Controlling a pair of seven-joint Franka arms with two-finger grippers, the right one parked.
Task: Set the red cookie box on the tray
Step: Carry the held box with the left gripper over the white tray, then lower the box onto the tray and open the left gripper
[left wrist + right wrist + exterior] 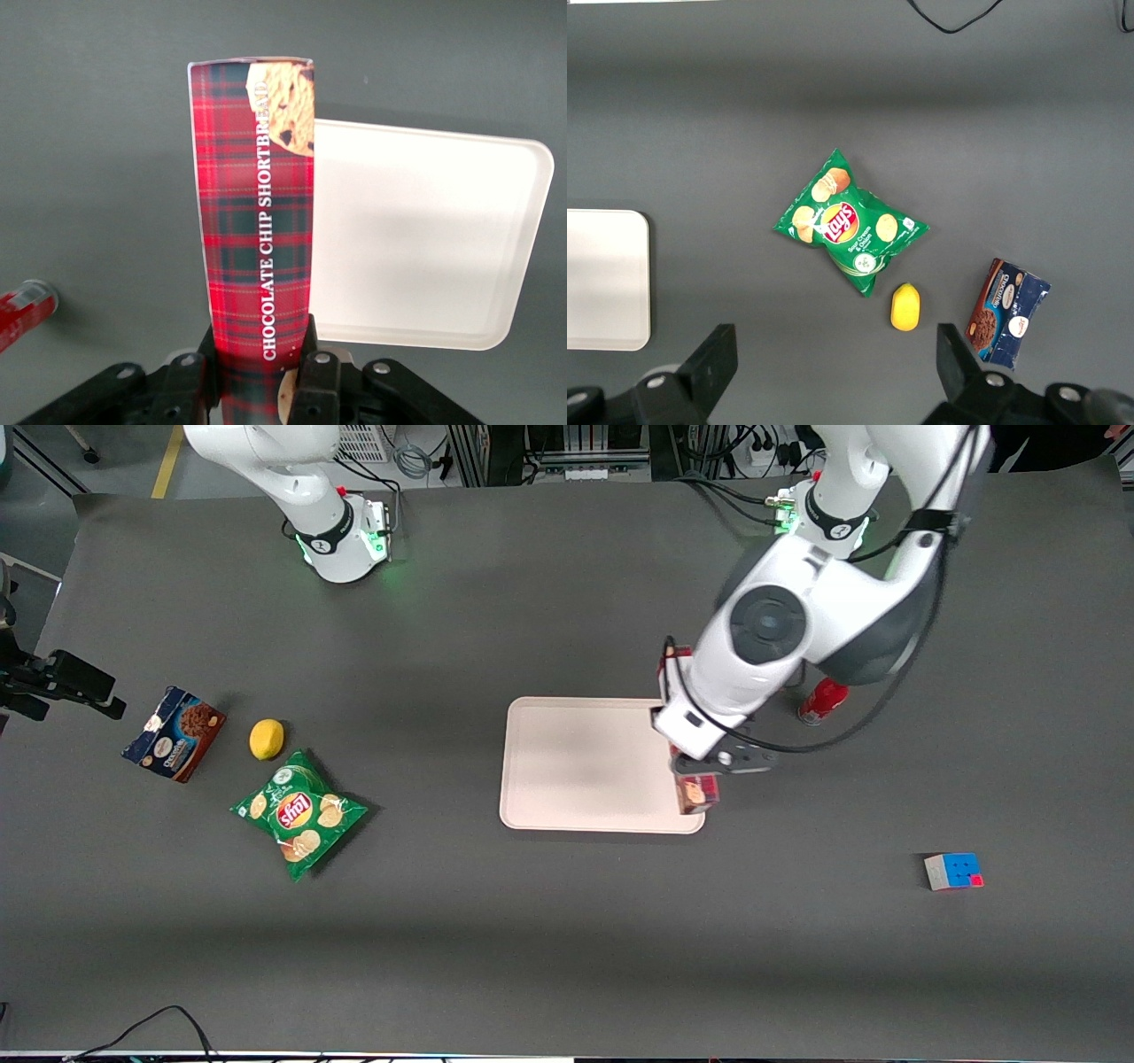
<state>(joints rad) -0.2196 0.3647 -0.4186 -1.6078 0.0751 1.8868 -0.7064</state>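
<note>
One relation decides the coming move: the red cookie box (698,793) is clamped in the gripper (700,772) of the working left arm and hangs over the tray's (585,766) edge at the working arm's end, not over its middle. Going across the front view from the parked arm's end: blue-and-brown cookie box (174,732), lemon (267,739) just beside it, green chip bag (299,813) nearer the camera than the lemon, all well apart from the tray. Then the pale tray, bare, then the gripper and box at its rim, red bottle (822,699) standing on the table near the arm, puzzle cube (953,871) toward the working arm's end. Wrist view shows the red cookie box (257,212) with both fingers (317,376) pressed on its long sides near the middle, the tartan carton running straight out from the jaws. Its long axis sits roughly along the tray's (425,230) near rim, most of the carton over the tray and only a smaller part past the rim. Judgement: box looks lifted, not yet resting on the tray; height cannot be told. Next move probably needs a sideways shift toward the parked arm's end so the whole length clears the rim before lowering. Risk: set down now, the box would straddle the rim.
</note>
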